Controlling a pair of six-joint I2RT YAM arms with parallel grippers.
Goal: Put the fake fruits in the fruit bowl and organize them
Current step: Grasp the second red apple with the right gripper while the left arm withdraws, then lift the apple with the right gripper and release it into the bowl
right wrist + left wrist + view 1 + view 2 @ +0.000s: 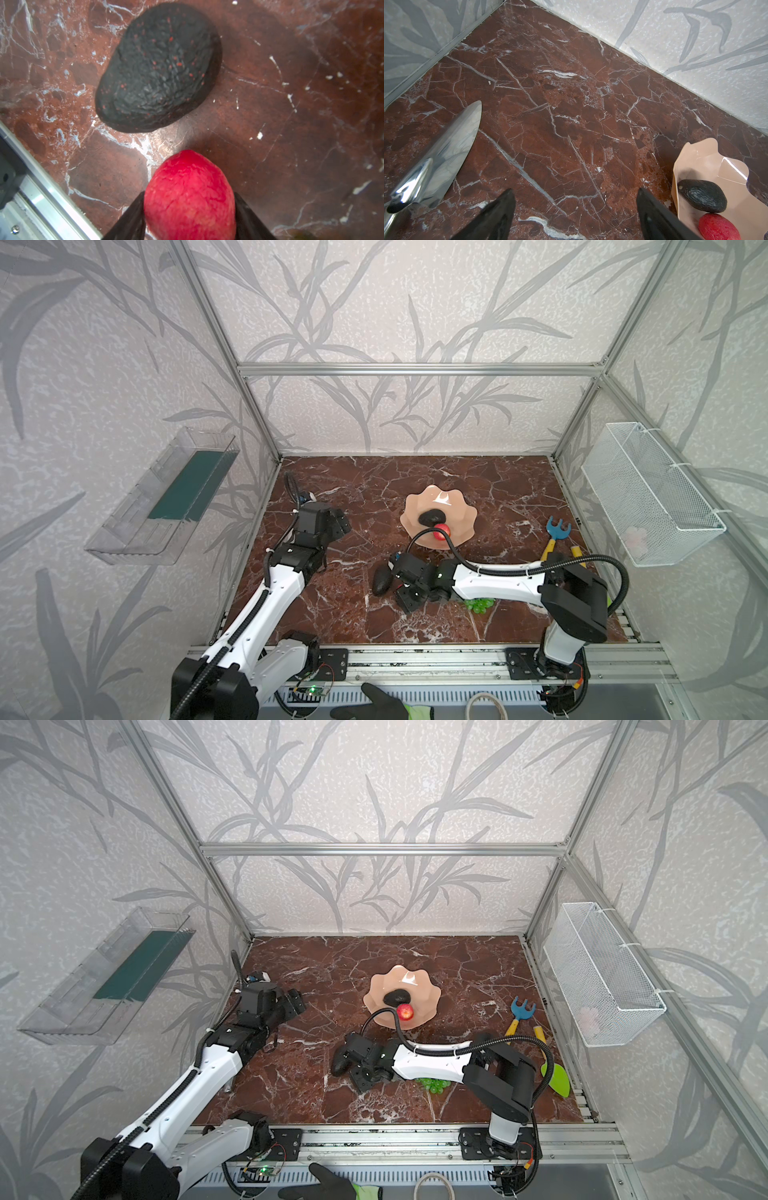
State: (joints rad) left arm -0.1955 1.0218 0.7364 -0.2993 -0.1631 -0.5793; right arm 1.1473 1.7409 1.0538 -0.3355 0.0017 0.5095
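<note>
Red-brown marble tabletop [332,489] covers the cell floor. I count two avocados, two apples and one bunch of grapes. One avocado [432,516] and one apple [441,532] lie touching inside the fruit bowl [461,508]. My right gripper [189,194] is closing on the second apple [187,176], near the second avocado [158,68], which lies on the marble. The grapes [480,605] sit half-hidden under that arm, probably a single bunch. My left gripper [575,189] hangs spread wide and empty, near the bowl.
</note>
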